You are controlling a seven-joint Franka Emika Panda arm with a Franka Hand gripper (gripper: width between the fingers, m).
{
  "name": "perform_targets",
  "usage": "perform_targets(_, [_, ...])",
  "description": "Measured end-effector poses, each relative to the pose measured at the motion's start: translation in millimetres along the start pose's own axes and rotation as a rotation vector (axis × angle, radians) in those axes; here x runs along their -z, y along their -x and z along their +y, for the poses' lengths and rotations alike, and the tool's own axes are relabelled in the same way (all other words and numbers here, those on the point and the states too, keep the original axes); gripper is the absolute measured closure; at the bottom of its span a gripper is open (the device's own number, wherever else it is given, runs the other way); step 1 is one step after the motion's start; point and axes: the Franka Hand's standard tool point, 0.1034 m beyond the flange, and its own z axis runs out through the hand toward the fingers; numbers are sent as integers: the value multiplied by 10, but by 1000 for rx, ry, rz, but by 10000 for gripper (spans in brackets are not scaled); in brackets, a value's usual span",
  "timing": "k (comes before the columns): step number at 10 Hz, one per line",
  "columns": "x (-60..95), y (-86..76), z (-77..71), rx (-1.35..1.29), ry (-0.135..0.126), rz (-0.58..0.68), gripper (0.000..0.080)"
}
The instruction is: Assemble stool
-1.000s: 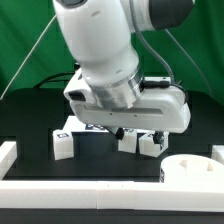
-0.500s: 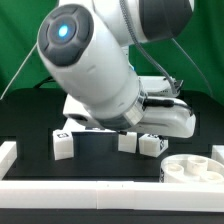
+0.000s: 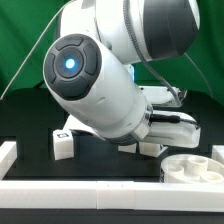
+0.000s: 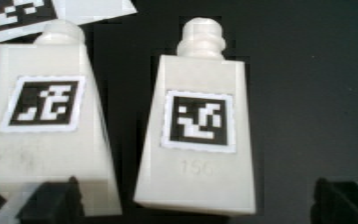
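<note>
I see gripper (image 4: 202,203) spread apart over white tagged leg (image 4: 197,115), peg at one end; second leg (image 4: 48,120) beside it, cropped. Arm (image 3: 100,90) blocks both in exterior view.

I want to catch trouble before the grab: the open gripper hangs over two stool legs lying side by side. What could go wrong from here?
1. The gripper is centred on the target leg, but one fingertip sits over the edge of the neighbouring leg; coming down, it may strike or shove it.
2. The narrow gap between the legs leaves little room for a finger, so closing could drag both.
</note>
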Motion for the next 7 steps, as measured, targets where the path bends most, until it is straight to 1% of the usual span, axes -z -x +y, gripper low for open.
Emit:
perform_targets(2, [-23,-12,-34,4,4,8,151])
perform_targets(4, [-165,-13,-46,2,14,-1,151])
perform_targets(7, [-265,-31,-16,-3,16,-4,151])
